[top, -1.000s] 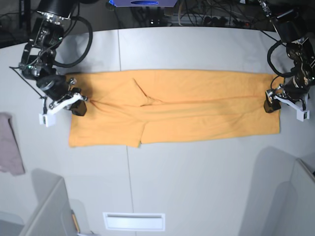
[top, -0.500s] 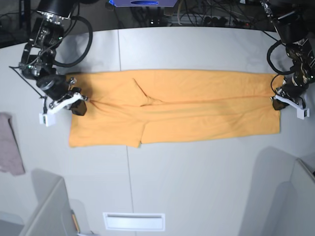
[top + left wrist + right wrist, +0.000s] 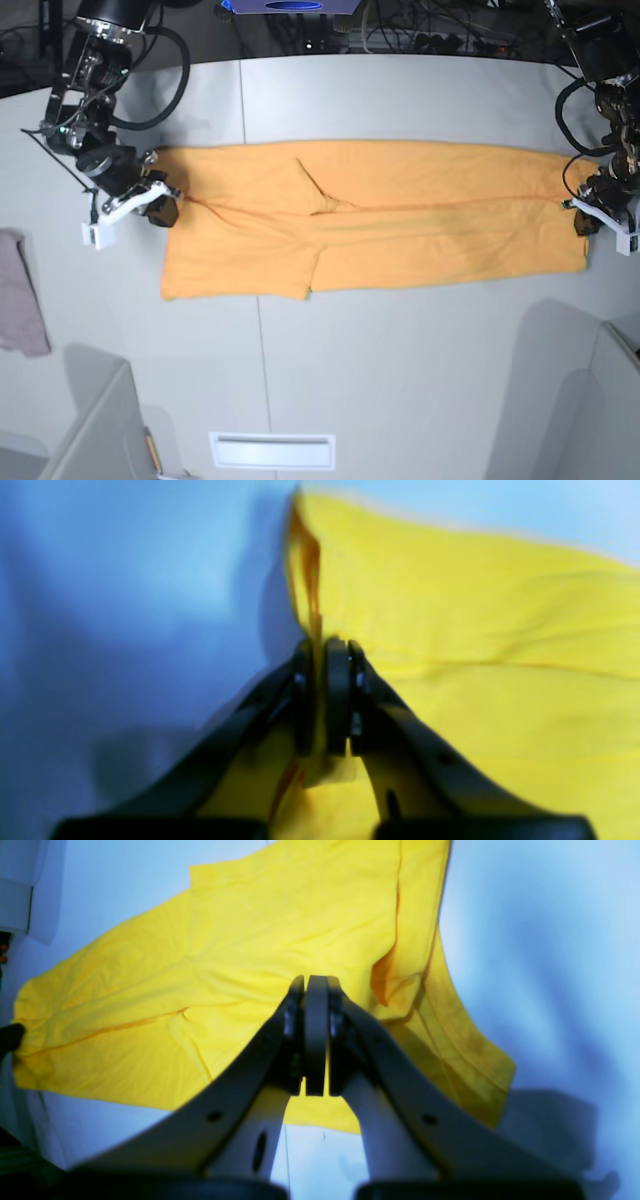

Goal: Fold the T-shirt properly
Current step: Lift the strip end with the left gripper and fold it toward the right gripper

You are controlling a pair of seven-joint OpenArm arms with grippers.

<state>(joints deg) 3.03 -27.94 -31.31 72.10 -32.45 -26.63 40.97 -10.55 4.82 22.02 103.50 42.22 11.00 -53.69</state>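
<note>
The orange-yellow T-shirt (image 3: 400,215) lies flat on the white table as a long band folded lengthwise, with a short flap at its near left. My right gripper (image 3: 165,208) sits at the band's left end in the base view. In the right wrist view (image 3: 316,990) its jaws are pressed together over the cloth (image 3: 225,965), with creases running from them. My left gripper (image 3: 583,218) is at the band's right end. In the left wrist view (image 3: 322,655) it is shut on a raised fold of the shirt's edge (image 3: 475,630).
A small pinkish-mauve cloth (image 3: 20,295) lies at the table's left edge. Grey panels stand at the near left (image 3: 90,430) and near right (image 3: 580,400). A white slot (image 3: 272,450) is at the front. Cables run behind the table's far edge.
Both grippers have moved to the right in the base view, and the whole shirt has shifted right with them. The band looks about as long as before.
</note>
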